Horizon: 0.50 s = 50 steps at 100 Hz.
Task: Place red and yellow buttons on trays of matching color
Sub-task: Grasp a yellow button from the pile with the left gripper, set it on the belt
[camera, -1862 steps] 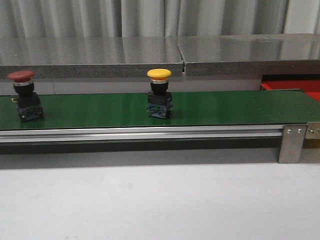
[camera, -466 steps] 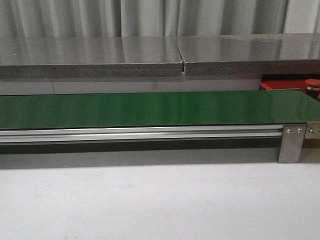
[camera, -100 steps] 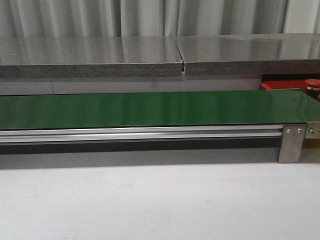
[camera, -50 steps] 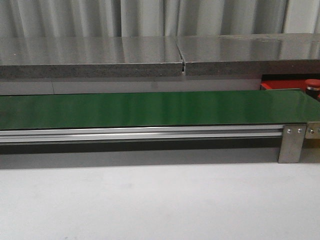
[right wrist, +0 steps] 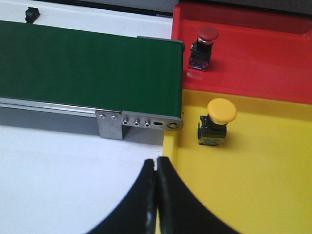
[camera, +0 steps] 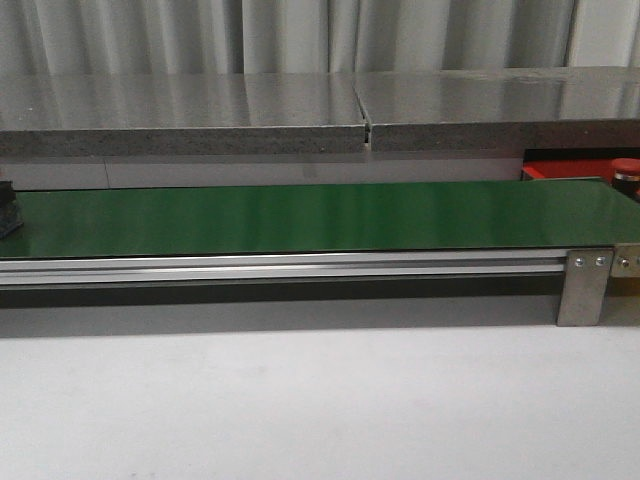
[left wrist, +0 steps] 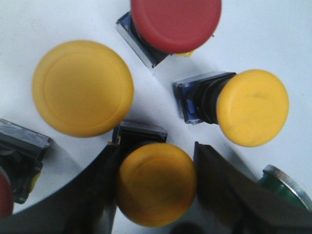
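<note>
Green conveyor belt runs past a red tray holding a red button; a yellow button sits in the yellow tray. Right gripper is clenched, empty; left gripper straddles another yellow button, grip unclear.

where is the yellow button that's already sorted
In the right wrist view, the yellow-capped push-button stands upright on the flat yellow tray, near the green belt's end.

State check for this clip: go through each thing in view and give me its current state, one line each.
Left tool: open, straddling a yellow button.
Right tool: shut, empty, above the yellow tray's edge.
Red button: upright on the red tray.
Yellow button in tray: upright on the yellow tray.
Green belt: bare except a dark object at its left edge.
</note>
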Tool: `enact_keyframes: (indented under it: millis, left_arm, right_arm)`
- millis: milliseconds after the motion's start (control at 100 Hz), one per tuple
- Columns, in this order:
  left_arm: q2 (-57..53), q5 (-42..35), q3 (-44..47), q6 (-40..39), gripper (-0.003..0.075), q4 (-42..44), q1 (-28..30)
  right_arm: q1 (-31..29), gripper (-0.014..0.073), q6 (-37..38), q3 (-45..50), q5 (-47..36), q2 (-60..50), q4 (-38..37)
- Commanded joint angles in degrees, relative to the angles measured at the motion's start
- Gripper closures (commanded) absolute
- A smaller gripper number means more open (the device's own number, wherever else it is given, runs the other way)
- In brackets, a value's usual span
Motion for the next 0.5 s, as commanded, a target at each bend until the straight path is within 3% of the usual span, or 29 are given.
enact_keyframes:
  millis: [0,490]
  left_arm:
    - [-4.1,-0.9,-2.0,0.3,0.0573,-1.1,0.1]
    - [-13.4,0.9,-0.6,5.7,0.0641,0.2,-0.6]
  right_arm:
    - [-0.2,0.0662,-0.4,-1.5,-3.8,0.1,0.2]
    - [-0.2,0.0662,-0.4,-1.5,-3.8,0.1,0.2]
